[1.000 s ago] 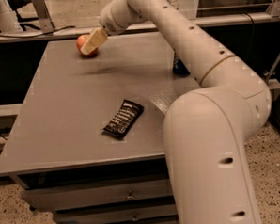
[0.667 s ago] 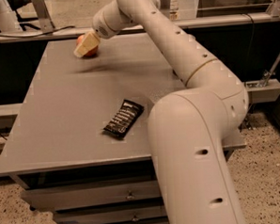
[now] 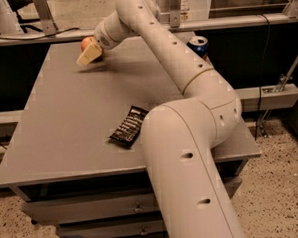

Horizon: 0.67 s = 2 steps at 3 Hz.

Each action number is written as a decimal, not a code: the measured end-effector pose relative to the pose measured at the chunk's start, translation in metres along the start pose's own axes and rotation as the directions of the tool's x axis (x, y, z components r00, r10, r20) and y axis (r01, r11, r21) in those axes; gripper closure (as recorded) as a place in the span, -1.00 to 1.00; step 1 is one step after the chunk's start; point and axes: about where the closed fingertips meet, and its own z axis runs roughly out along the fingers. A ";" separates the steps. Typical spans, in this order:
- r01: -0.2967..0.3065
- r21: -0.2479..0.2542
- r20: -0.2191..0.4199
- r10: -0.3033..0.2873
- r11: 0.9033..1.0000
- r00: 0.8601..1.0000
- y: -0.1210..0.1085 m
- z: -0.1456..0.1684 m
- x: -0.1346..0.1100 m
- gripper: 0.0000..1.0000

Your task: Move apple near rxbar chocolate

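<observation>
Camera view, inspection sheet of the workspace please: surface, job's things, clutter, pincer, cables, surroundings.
Surface: flat grey table top, with drawers beneath.
Job's things: round red-orange apple at the far left corner; flat black-wrapped rxbar chocolate bar near the front edge, well apart from the apple.
Clutter: blue soda can, upright at the far right, partly behind the white robot arm.
Pincer: pincer at the far left corner, right against the apple's near side.
Cables: black cable along the rail behind the table.
Surroundings: speckled floor.
</observation>
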 end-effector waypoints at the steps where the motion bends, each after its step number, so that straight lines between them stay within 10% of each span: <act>1: -0.019 0.002 -0.021 0.019 1.000 1.000 -0.005 0.005 0.014 -0.44; 2: -0.025 0.014 -0.026 0.025 1.000 0.999 -0.011 -0.001 0.020 0.02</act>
